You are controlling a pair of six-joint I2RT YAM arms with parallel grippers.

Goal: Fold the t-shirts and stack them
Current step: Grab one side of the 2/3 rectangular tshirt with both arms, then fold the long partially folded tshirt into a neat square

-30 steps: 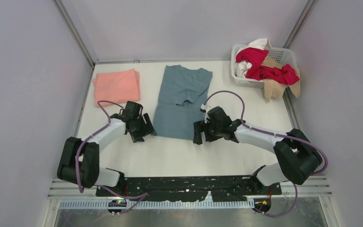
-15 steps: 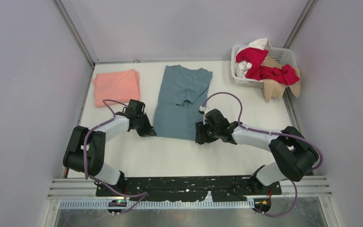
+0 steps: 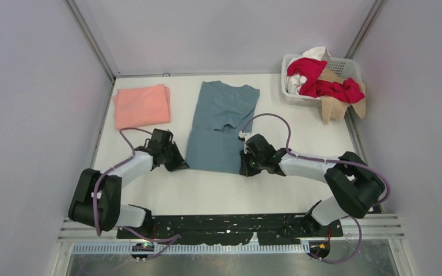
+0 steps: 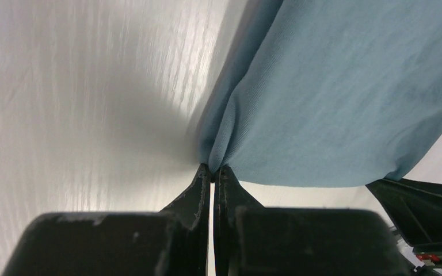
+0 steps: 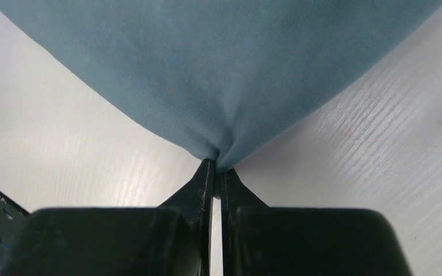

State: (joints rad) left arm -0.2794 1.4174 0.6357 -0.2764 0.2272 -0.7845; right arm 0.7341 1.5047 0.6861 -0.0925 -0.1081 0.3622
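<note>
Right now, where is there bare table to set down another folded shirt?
Bare: the near table strip between blue shirt and arm bases; the patch between blue shirt and basket. Narrow: the gap between pink shirt and blue shirt. Crowded: the blue shirt's near corners, gripped by left pincer and right pincer.

You've got 2 matching arms. Lower left of the top view: left arm point(image 3: 131, 165), white tube links btwn bulky black joint housings. Lower right: right arm point(image 3: 309, 165), same build. A thin purple cable point(image 3: 267, 114) runs along each. Both bolt to a black base plate point(image 3: 230, 221) at bottom centre, dotted w/ small holes. Wrist views: left gripper point(image 4: 213, 168) & right gripper point(image 5: 216, 164) are matte black, blocky bodies w/ fingers tapering to thin, scuffed tips.
</note>
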